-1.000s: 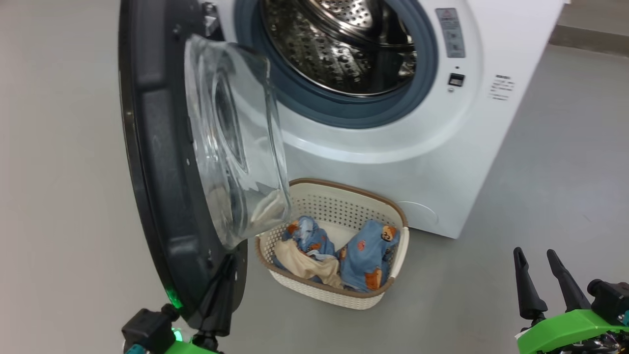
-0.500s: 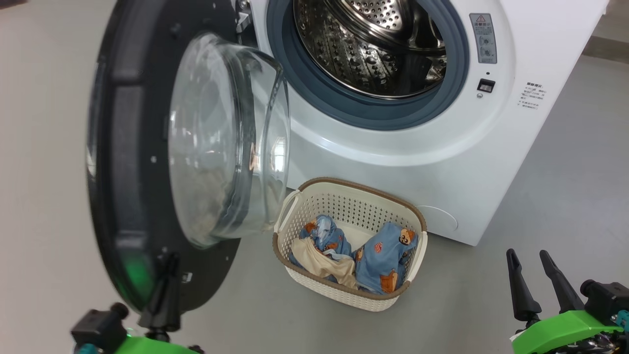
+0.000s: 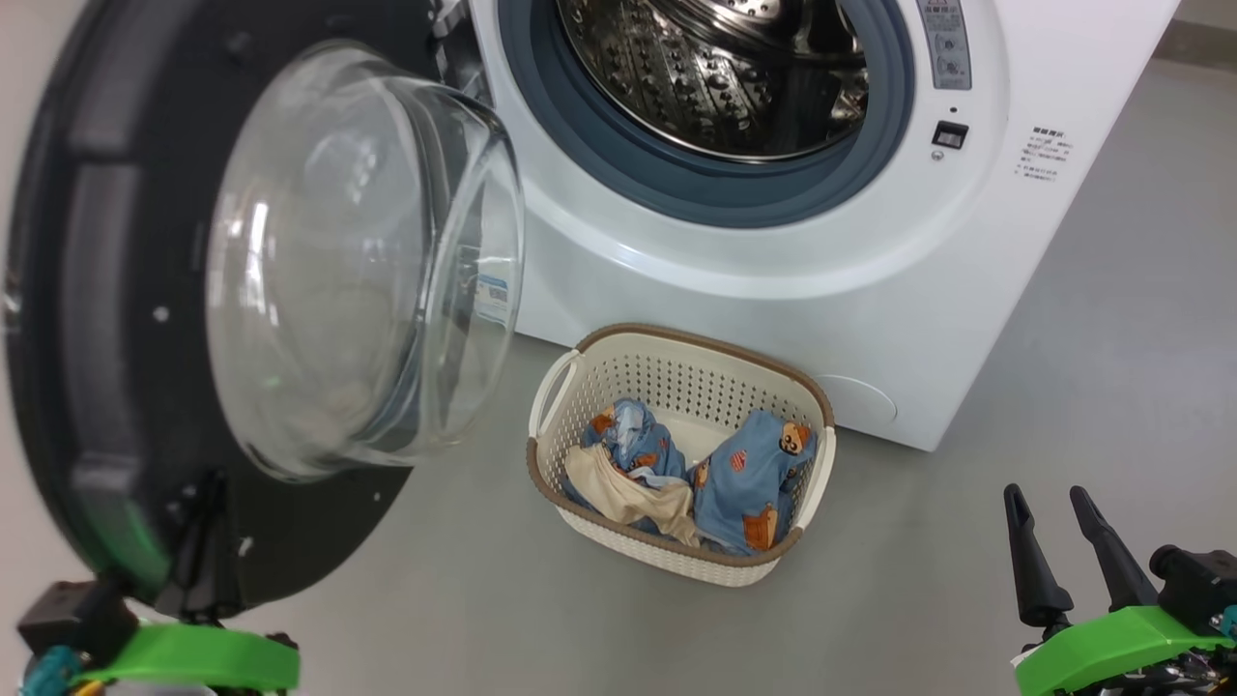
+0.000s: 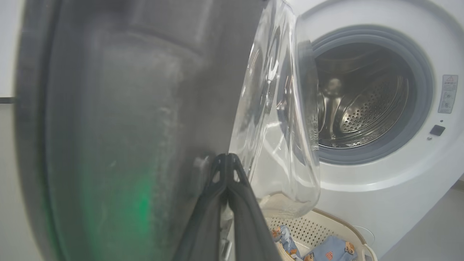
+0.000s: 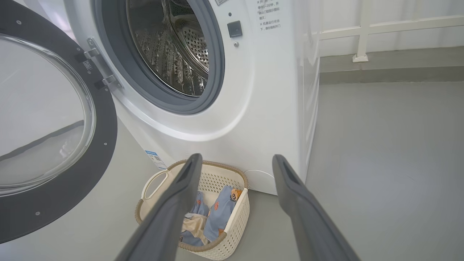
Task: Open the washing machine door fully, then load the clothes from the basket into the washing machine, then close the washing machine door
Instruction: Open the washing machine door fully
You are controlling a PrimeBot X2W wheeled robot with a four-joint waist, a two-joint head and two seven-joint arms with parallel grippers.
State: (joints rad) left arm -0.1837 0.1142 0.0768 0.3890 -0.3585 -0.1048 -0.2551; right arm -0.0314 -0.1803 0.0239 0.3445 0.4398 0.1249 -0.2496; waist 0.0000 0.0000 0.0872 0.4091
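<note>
Pressing its two dark fingers flat together with nothing between them, the left gripper [image 3: 198,546] is sitting at the lower left of the head view, its tips lying against the black inner rim of the washing machine door [image 3: 87,319]. Closed like that, it is acting as a pusher rather than a clamp, which I judge suits swinging the door wider on its hinge. At the lower right, the right gripper [image 3: 1046,503] is hovering with its fingers spread wide and empty, well apart from everything, probably so that it is ready for the laundry. The door is hanging open across the left of the frame, its clear glass bowl [image 3: 338,261] bulging toward the machine; it is looking close to fully open, though I cannot tell whether the hinge has more travel. In the middle of the frame, the basket [image 3: 676,338] is standing on the grey floor [image 3: 1063,338] just in front of the washing machine [image 3: 773,290], below the opening, so the lift is short. The clothes [image 3: 749,474] are all lying inside it: two blue bear-print bundles and one cream-beige piece [image 3: 618,493], none loaded yet. Farthest, at the top, the steel drum [image 3: 715,68] is showing no fabric inside its grey rubber ring [image 3: 676,193]. Counting: two grippers, one door, one basket, one machine.
</note>
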